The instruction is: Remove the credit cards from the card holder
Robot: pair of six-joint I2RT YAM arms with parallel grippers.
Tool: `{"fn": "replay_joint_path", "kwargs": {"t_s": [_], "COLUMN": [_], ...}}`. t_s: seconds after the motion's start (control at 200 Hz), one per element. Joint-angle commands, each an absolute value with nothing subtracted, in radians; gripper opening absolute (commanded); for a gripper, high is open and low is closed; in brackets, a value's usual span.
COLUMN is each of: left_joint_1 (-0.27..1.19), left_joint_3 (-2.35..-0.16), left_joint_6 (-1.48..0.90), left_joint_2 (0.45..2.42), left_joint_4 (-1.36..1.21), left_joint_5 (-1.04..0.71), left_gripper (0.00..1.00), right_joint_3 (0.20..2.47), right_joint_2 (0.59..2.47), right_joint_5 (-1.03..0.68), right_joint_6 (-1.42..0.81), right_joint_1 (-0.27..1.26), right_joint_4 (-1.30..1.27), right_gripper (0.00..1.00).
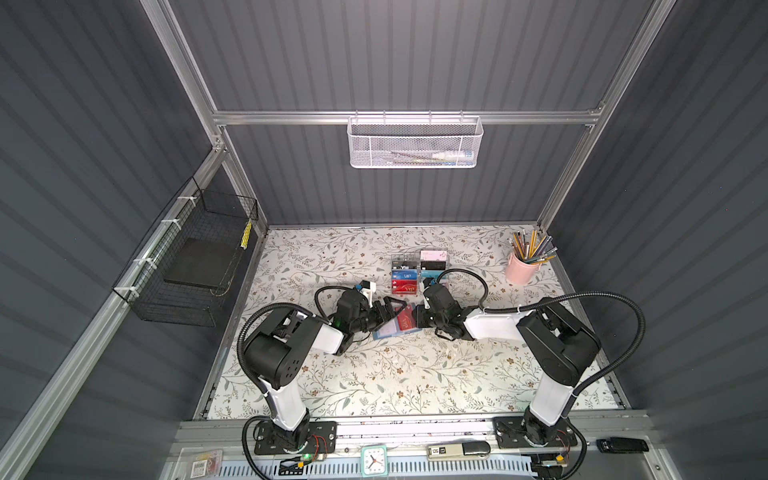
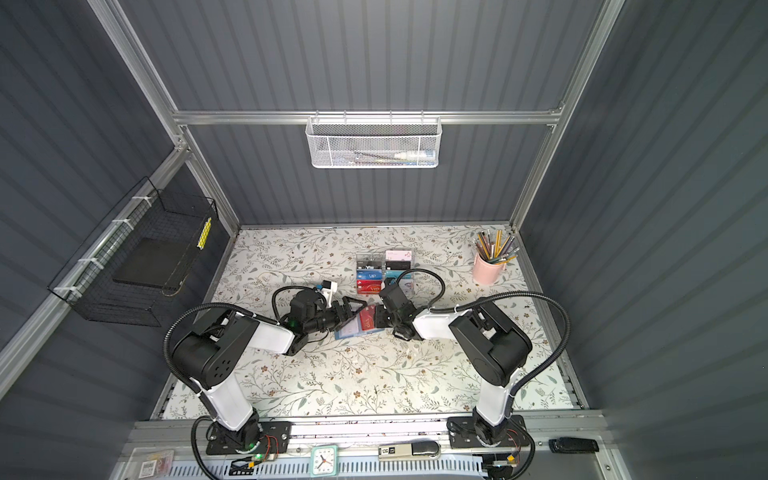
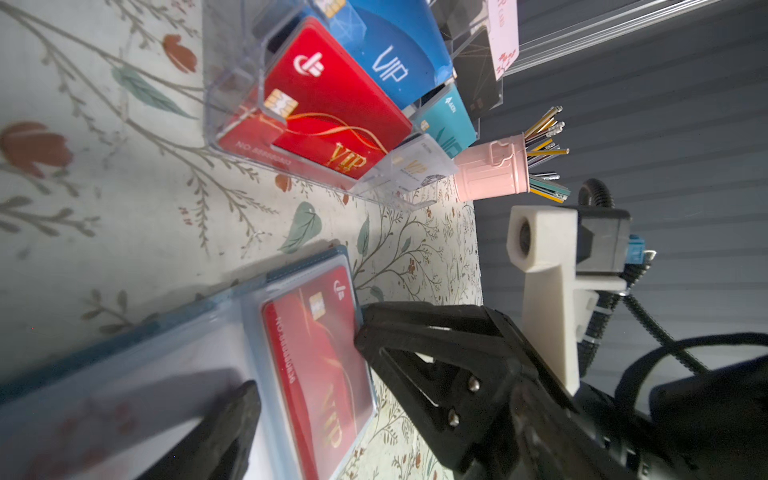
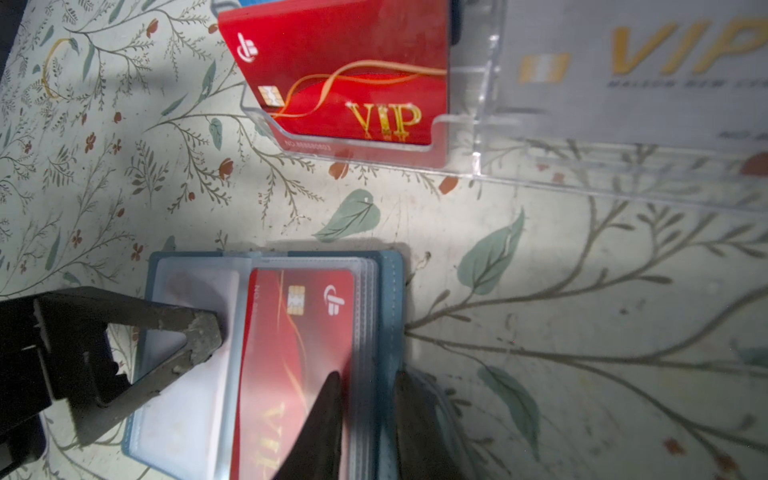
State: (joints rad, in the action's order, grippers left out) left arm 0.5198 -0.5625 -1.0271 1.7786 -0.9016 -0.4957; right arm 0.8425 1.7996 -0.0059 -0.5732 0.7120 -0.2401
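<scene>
Card holder [image 1: 380, 333] lies open and flat on the table [image 1: 374, 386]. We find it at mid-frame in both top views [image 2: 341, 333], just below the clear rack [image 1: 400, 257] and between the two grippers. Opened out, its long axis runs across the frame, tilted slightly from lower left to upper right, and its fold points up toward the rack. We see the red card [image 1: 406, 320] in the right-hand sleeve, long axis along the fold and chip end toward the rack; the right wrist view [image 4: 291, 340] shows it still fully inside the clear sleeve. A pale card [image 4: 187, 395] fills the left-hand sleeve. The left gripper [image 1: 392, 311] reaches in from the left, rolled on its side with jaws spread wide and nothing held. In its wrist view one fingertip [image 3: 247, 390] sits on or just over the pale card's sleeve, and the other is raised above the holder. The right gripper [image 4: 365, 399] comes in from the right with its jaws narrowed astride the holder's right edge, one finger over the red card and one outside the blue cover [image 4: 392, 291]. We cannot tell whether they already pinch it.
</scene>
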Motion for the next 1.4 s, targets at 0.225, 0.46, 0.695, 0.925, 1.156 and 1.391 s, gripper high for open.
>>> {"fn": "replay_joint_path", "kwargs": {"t_s": [0.225, 0.46, 0.695, 0.925, 1.156, 1.391], "left_joint_1": [0.547, 0.548, 0.548, 0.547, 0.548, 0.548], "left_joint_3": [-0.571, -0.553, -0.536, -0.529, -0.526, -0.532], "left_joint_6": [-1.044, -1.057, -1.053, -1.045, -1.075, -1.081], "left_joint_2": [1.810, 1.833, 1.812, 1.783, 1.817, 1.810], "left_joint_4": [-0.937, -0.953, -0.925, -0.867, -0.924, -0.932], "left_joint_5": [-0.491, -0.480, -0.461, -0.440, -0.451, -0.454], "left_gripper": [0.93, 0.92, 0.92, 0.92, 0.92, 0.91], "right_joint_3": [0.790, 0.788, 0.777, 0.769, 0.762, 0.755], "right_joint_2": [1.842, 1.842, 1.842, 1.838, 1.849, 1.865], "right_joint_5": [-0.041, -0.043, -0.045, -0.054, -0.061, -0.067], "right_joint_6": [-0.595, -0.598, -0.603, -0.610, -0.617, -0.622], "right_joint_1": [0.717, 0.717, 0.716, 0.716, 0.717, 0.717], "right_joint_4": [-0.177, -0.181, -0.190, -0.200, -0.215, -0.230], "right_gripper": [0.22, 0.22, 0.22, 0.21, 0.20, 0.20]}}
